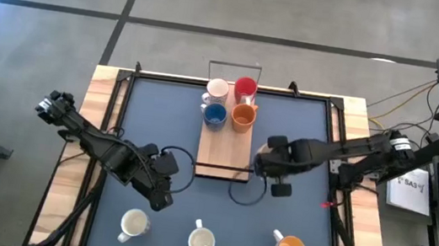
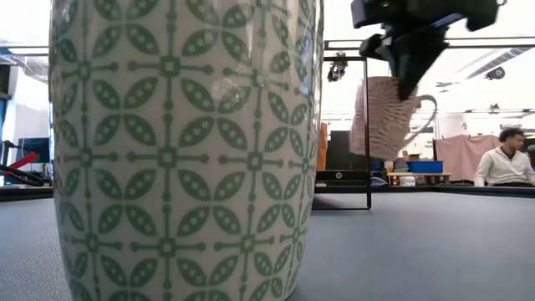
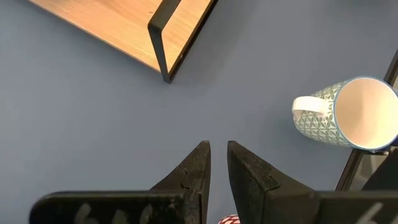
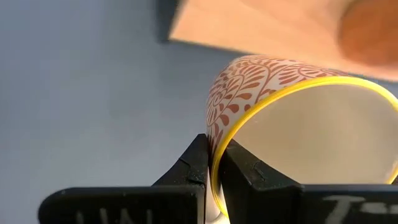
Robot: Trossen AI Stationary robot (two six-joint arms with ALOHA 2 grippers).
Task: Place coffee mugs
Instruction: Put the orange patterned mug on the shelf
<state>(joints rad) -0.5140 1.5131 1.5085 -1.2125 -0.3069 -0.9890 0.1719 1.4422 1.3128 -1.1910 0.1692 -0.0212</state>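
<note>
The long wooden tray carries four mugs at its far end. A yellow-rimmed, red-patterned mug is pinched by its wall in the right gripper, lifted beside the tray. The left gripper, nearly closed, holds nothing. No writing is legible.

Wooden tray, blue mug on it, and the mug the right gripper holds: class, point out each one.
Wooden tray [image 1: 224, 153]: high view, bare wood near its front end.
Blue mug [image 1: 215, 115]: high view, its rim.
Held mug [image 4: 249, 81]: right wrist view, patterned outer wall.
Right gripper [image 4: 214, 168]: right wrist view, pinching the rim.
</note>
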